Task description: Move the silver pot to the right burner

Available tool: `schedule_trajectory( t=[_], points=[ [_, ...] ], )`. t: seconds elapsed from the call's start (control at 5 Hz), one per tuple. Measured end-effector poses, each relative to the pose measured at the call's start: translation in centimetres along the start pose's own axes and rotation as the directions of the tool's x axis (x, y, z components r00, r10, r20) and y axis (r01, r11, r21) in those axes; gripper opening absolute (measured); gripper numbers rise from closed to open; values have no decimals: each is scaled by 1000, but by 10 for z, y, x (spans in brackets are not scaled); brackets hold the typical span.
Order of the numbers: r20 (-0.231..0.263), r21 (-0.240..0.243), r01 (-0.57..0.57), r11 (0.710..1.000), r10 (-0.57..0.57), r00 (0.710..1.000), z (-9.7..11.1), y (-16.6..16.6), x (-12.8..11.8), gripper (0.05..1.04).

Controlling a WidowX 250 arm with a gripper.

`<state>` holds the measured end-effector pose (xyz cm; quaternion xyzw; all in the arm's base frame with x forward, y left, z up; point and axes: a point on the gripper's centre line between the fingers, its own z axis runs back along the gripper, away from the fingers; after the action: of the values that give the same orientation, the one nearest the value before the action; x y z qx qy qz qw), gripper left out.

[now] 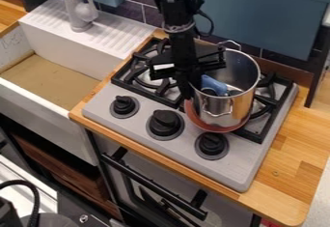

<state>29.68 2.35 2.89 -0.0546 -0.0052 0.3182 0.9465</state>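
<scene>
Claw (191, 92) is hanging at the left rim of the silver pot (226, 112); cannot tell whether it is grasping the rim or released. Pot is standing upright just right of the claw, over the right burner (274, 100), a reddish round piece (216, 125) showing below its base. A blue object (213, 85) is lying inside, beside the claw. Risks: the reddish piece may be giving uneven support, causing rocking or sliding toward the front knob (211, 145); a claw catching the rim while rising could be tipping the pot.
</scene>
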Motion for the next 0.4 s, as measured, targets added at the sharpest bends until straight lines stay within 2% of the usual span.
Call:
schedule_trajectory(
  t=[0.4],
  points=[
    [13, 10, -18, 1000, 17, 1000, 0, 1, 2, 77]
  ],
)
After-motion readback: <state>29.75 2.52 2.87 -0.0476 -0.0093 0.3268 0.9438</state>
